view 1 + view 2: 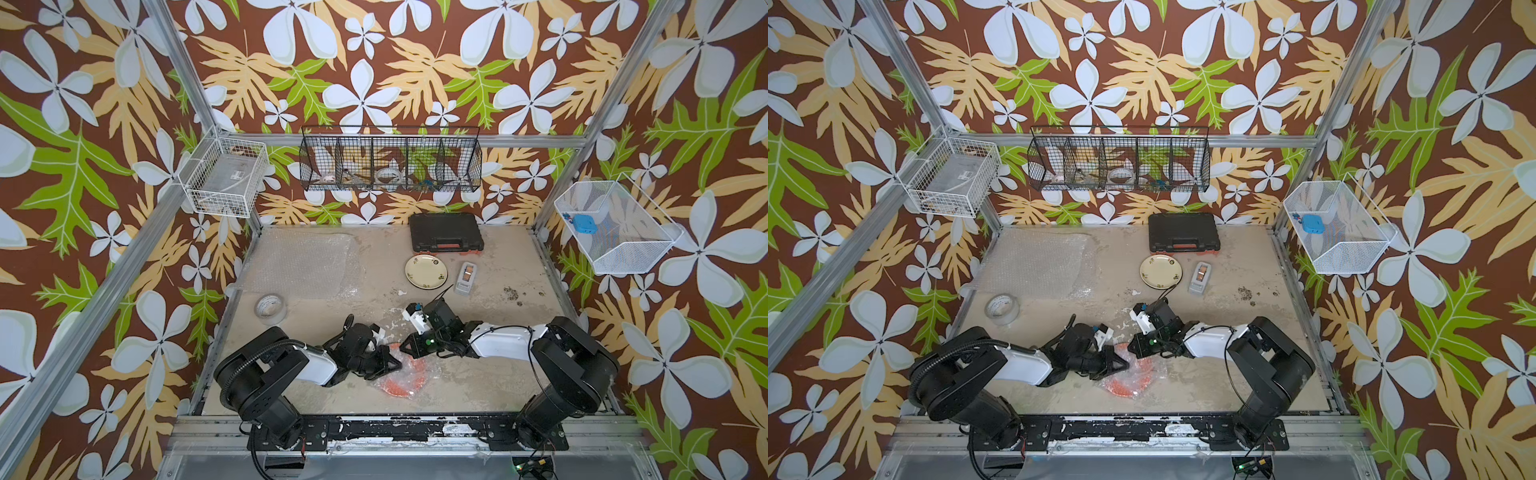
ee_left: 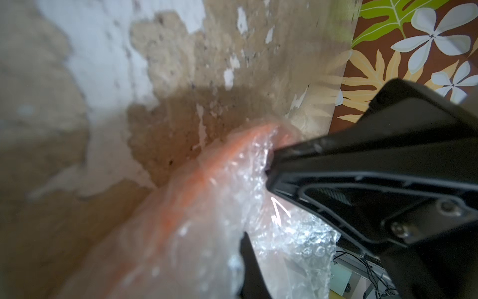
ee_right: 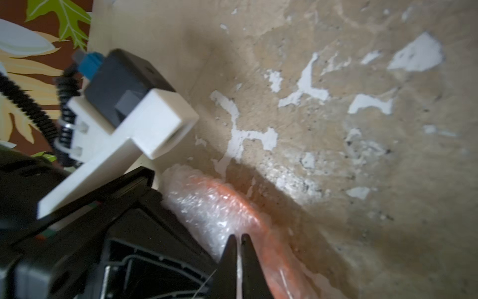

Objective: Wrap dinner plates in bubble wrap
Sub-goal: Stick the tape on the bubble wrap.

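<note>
At 6 o'clock on the table, left gripper (image 1: pixel 397 365): jaws closed, tip over the 9 o'clock rim of the wrapped plate. In the left wrist view one of its fingers (image 2: pixel 245 259) sits in bunched wrap. I cannot tell whether a fold is pinched.
Right gripper (image 3: pixel 239 240): fingers nearly together, with a thin pale strip of film seen through the slit between them; it is opening above the wrap, not grasping it. In both top views it reaches the plate's 12 o'clock rim, tip to tip with the left gripper.
Bubble wrap (image 1: pixel 398 376): crumpled over the orange plate and gathered up where the two grippers meet.
Orange plate (image 1: pixel 405 386): lies on the table at 6 o'clock near the front edge, its orange rim showing through the film.
Cream plate (image 1: pixel 426 272): bare and flat at 1 o'clock, well apart from the arms.
Spare sheet (image 1: pixel 299 262): spread flat at 10 to 11 o'clock.
Tape roll (image 1: pixel 270 309): at 9 o'clock, near the table's edge.
Grey dispenser (image 1: pixel 465 277): at 2 o'clock, just beside the cream plate.
Black case (image 1: pixel 446 232): shut, at 12 to 1 o'clock against the back wall.
Table (image 1: pixel 478 374): beige with worn white patches.
</note>
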You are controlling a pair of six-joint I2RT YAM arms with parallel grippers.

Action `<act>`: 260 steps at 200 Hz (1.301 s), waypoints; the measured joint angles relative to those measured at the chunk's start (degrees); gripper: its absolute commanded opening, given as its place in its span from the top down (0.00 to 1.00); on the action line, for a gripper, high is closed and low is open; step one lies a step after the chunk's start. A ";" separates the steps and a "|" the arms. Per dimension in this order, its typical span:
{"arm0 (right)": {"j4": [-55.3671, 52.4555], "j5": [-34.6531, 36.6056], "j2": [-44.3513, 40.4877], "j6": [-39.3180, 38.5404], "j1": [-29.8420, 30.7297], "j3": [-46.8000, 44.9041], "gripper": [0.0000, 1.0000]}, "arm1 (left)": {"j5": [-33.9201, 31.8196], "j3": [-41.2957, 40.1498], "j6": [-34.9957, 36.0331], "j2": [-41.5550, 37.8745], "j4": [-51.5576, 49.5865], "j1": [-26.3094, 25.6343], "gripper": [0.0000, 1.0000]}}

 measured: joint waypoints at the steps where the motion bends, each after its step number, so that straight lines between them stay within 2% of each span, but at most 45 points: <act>1: 0.00 0.09 0.02 -0.02 0.00 0.02 0.76 | 0.02 -0.02 0.00 0.00 0.00 0.04 0.96; 28: -2.93 4.63 -1.22 -0.92 0.39 2.38 0.58 | 0.11 -0.17 0.04 0.33 0.26 0.39 0.96; 40: -4.31 10.56 -2.36 -1.49 0.33 3.89 0.52 | 0.31 -0.31 0.09 0.46 0.50 0.44 0.96; 58: -8.33 16.61 -3.76 -1.55 -0.15 6.08 0.48 | 0.50 -0.44 0.24 0.74 0.76 0.46 0.96; 83: -13.94 19.21 -7.21 -1.70 0.13 8.48 0.47 | 0.55 -0.48 0.26 0.94 0.83 0.55 0.96; 93: -15.43 19.17 -8.79 -1.70 0.04 8.92 0.51 | 0.63 -0.44 0.28 0.94 0.81 0.59 0.96; 106: -16.81 17.81 -11.23 -1.64 -0.09 8.79 0.70 | 0.85 -0.35 0.31 0.94 0.76 0.61 0.96; 114: -16.79 15.85 -12.81 -1.38 -0.13 7.93 0.78 | 0.92 -0.33 0.31 0.90 0.74 0.68 0.96; 129: -15.08 9.86 -14.99 1.11 -0.02 4.68 0.89 | 0.92 -0.20 0.48 0.66 0.42 0.68 0.96; 145: -11.30 1.38 -13.75 4.11 0.09 1.01 0.96 | 0.94 0.02 0.55 0.66 0.13 0.68 0.96; 173: -5.86 -6.49 -6.95 6.71 -0.02 -0.37 1.00 | 1.11 0.37 0.70 0.83 -0.13 0.68 0.96; 206: -6.03 -5.07 2.69 5.77 -0.74 1.88 1.00 | 0.74 0.37 1.16 0.33 -1.25 0.68 0.96; 239: -10.69 -2.56 -0.98 3.91 -0.63 3.69 1.00 | 0.46 0.39 1.38 0.20 -1.49 0.68 0.96; 260: -9.18 -4.00 -3.23 3.91 -0.81 5.64 1.00 | 0.66 0.52 1.36 0.68 -1.46 0.68 0.96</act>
